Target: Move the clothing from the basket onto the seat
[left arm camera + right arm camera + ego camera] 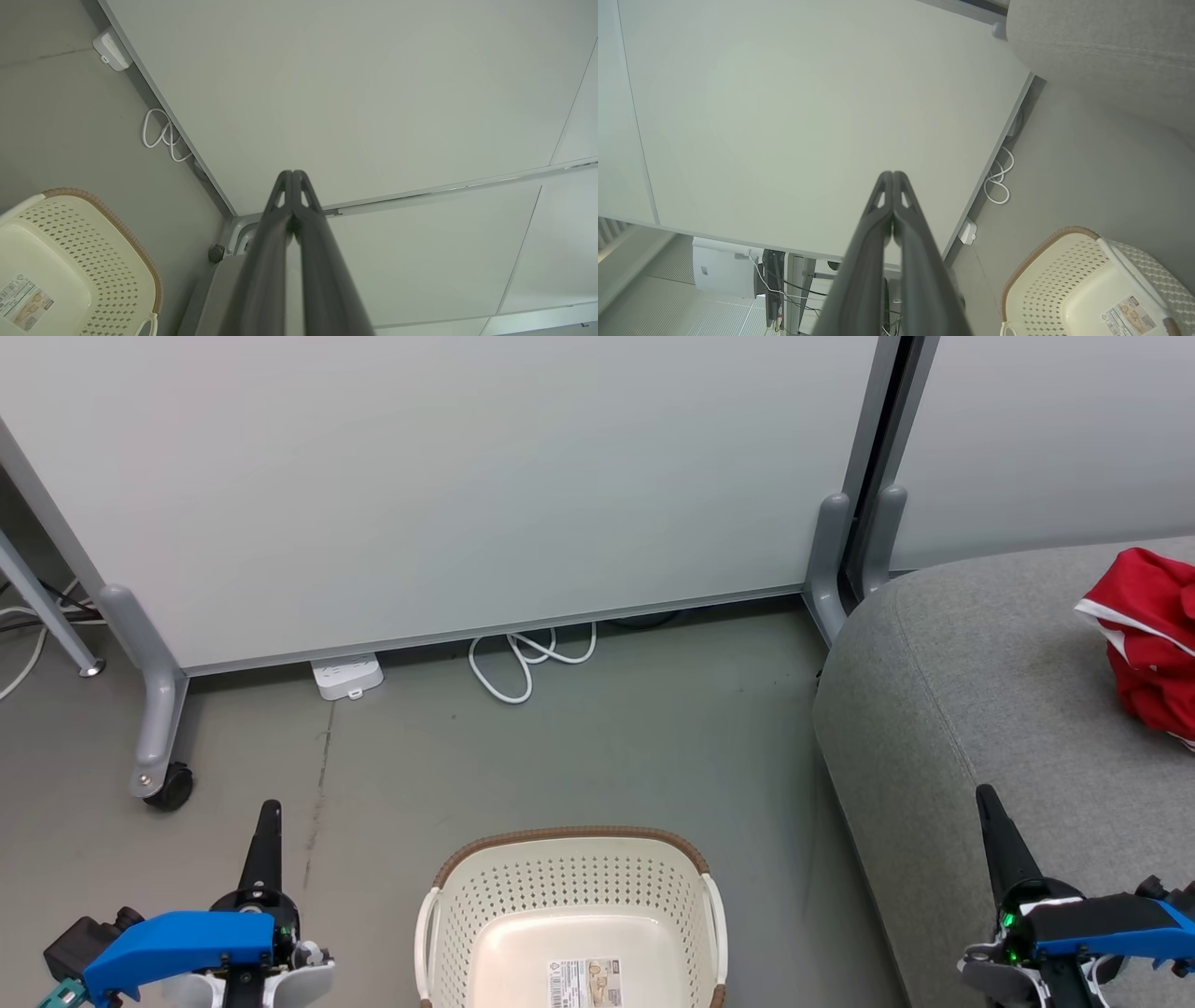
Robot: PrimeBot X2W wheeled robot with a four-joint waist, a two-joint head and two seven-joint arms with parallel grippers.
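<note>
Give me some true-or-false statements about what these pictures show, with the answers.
1. The basket has red clothes in it. False: what shows of its inside is bare but for a label sticker.
2. Red clothing lies on the grey seat. True.
3. The left gripper is wide open. False: its fingers are pressed together.
4. The right gripper is shut with nothing in it. True.
5. A white cable lies looped on the floor by the partition. True.
6. The basket stands on the seat. False: it stands on the floor beside it.
</note>
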